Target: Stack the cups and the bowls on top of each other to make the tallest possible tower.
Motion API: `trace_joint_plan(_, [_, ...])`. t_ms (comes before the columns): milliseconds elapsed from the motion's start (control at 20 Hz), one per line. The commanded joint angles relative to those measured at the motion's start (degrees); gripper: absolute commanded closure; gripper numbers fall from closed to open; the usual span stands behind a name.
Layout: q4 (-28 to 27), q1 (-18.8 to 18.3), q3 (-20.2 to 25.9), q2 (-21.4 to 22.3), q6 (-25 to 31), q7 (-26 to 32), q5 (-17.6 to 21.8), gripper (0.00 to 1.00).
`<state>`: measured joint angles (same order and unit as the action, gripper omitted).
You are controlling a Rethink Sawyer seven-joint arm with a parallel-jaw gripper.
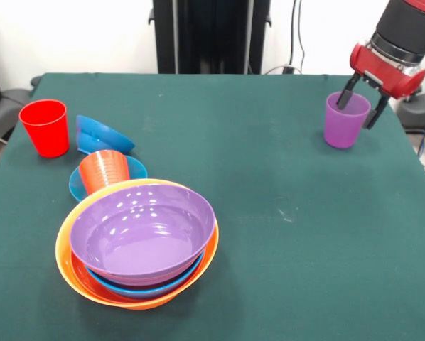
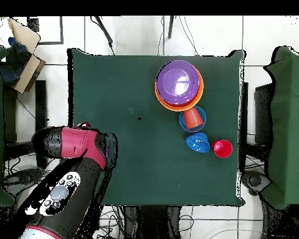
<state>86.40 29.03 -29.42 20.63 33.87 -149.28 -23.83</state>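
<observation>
Where the nested stack stands at the front-left of the green cloth-covered table (image 1: pixel 269 234), the large yellow-orange plastic bowl (image 1: pixel 65 264) is the outermost piece, with a red-orange bowl rim (image 1: pixel 211 252) just inside it, a light blue bowl (image 1: pixel 148 288) within that, and the glossy purple bowl (image 1: pixel 141 238) uppermost and empty. Just behind the stack, touching its rim, a small blue bowl (image 1: pixel 136 170) holds a ribbed orange-red translucent cup (image 1: pixel 102 170) lying tilted in it. Beside that, a dark blue small bowl (image 1: pixel 102 135) rests tipped on its side, and a red tapered tumbler (image 1: pixel 45 126) stands upright near it at the table's left edge. Well apart, near the far right corner, a purple plastic cup (image 1: pixel 345 122) stands upright, and the red and black gripper (image 1: pixel 362 103) hangs over it with its fingers spread, one at each side of the cup's rim; whether they press on the cup cannot be told.
</observation>
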Motion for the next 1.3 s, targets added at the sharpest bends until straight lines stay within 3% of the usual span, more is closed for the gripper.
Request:
trace_joint_plan(50, [2.72, -0.83, 6.72, -0.25, 1.64, -11.30, -2.86, 0.00])
trace_joint_plan(300, [4.00, 0.09, 8.45, -0.60, -0.70, -13.37, -6.10, 0.00])
trace_joint_plan(450, [3.38, 1.67, 7.43, -1.69, 1.51, -16.64, -8.21, 0.00])
trace_joint_plan(600, [3.44, 2.41, 6.25, -2.05, 2.87, -16.27, -8.67, 0.00])
trace_joint_plan(1000, [2.43, 5.08, 0.10, -4.24, 6.81, -15.26, -5.79, 0.00])
trace_joint_plan(1300, [2.97, 6.42, -2.37, -5.54, 6.25, -14.28, -5.49, 0.00])
